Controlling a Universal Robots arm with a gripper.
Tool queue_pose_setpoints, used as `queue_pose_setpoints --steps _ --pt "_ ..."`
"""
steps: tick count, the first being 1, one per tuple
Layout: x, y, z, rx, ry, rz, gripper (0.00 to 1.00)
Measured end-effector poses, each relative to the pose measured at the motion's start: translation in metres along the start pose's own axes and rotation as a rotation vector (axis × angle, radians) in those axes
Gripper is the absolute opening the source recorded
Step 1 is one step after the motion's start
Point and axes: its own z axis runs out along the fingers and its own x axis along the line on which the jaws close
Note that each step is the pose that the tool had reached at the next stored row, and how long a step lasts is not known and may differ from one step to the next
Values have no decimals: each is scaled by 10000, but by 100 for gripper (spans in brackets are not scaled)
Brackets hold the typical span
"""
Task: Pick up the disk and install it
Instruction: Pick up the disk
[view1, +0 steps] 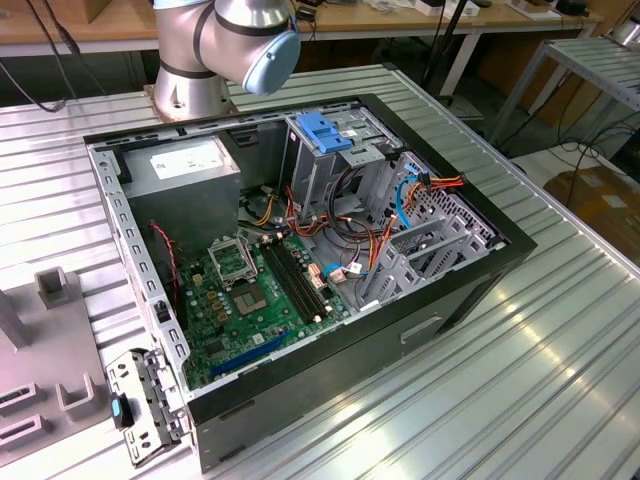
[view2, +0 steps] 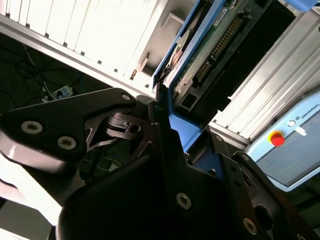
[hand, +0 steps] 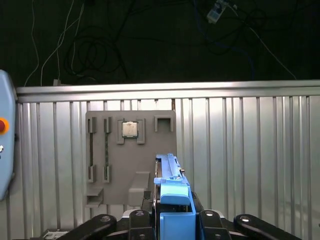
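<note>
Picking up looks done. In both wrist views the tool (hand: 172, 222) is closed narrow on the blue carrier edge of the disk (hand: 169, 172). It holds the disk on edge, seemingly clear of the ribbed counter (hand: 250, 150), with a grey fixture plate (hand: 115, 170) near the counter's edge beyond. Installing remains, I judge: in the exterior view the open computer case (view1: 470, 270) sits mid-counter, and its drive cage (view1: 325, 165) under the blue latch (view1: 322, 130) awaits the disk.

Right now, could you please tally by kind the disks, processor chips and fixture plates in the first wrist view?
Disk, clamped in the hand: 1
Processor chip: 1
Grey fixture plate: 1
Total: 3
</note>
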Motion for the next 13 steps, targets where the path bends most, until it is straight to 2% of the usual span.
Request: queue_pose_setpoints --steps 7,13 --pt "-4 -144 0 -14 1 0 37" --pt "-7 -243 1 -23 1 0 37"
